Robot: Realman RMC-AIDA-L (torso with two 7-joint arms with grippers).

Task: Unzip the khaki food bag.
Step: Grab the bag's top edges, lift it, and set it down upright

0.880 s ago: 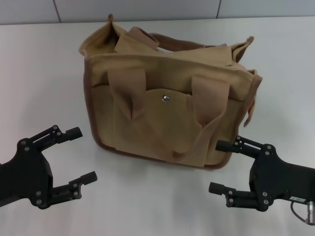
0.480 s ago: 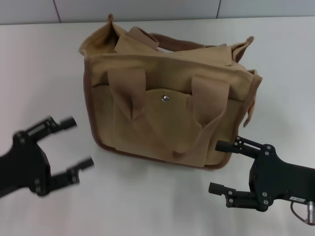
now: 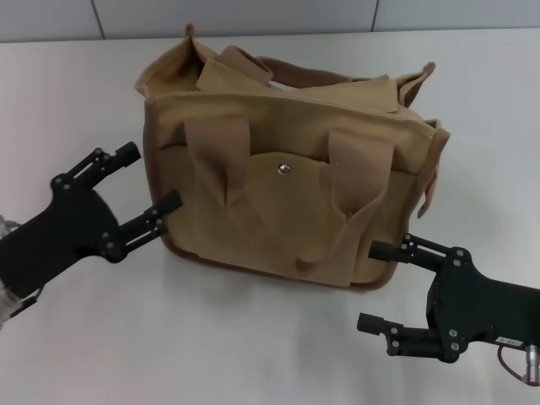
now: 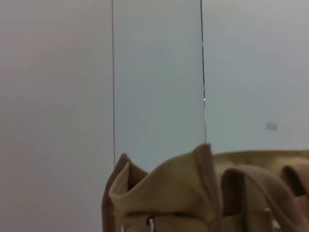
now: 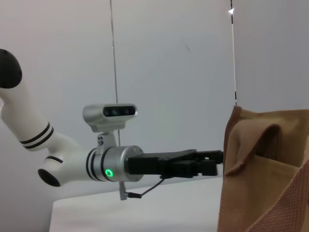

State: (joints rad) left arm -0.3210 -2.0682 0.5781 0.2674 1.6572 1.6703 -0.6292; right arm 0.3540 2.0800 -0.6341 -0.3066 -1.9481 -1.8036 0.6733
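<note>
The khaki food bag stands upright in the middle of the white table, its front pocket with a silver snap facing me and both webbing handles drooping over the front. Its top edge also fills the bottom of the left wrist view and one side of the right wrist view. My left gripper is open and low beside the bag's left side, one fingertip close to the brown trim. My right gripper is open, low on the table by the bag's front right corner, not touching it.
A grey panelled wall runs behind the table. Bare white tabletop lies in front of the bag and to both sides. The left arm and its wrist camera appear in the right wrist view.
My left gripper has moved from the table's front left, away from me and right, to the bag's left side. The right gripper and the bag have not moved.
</note>
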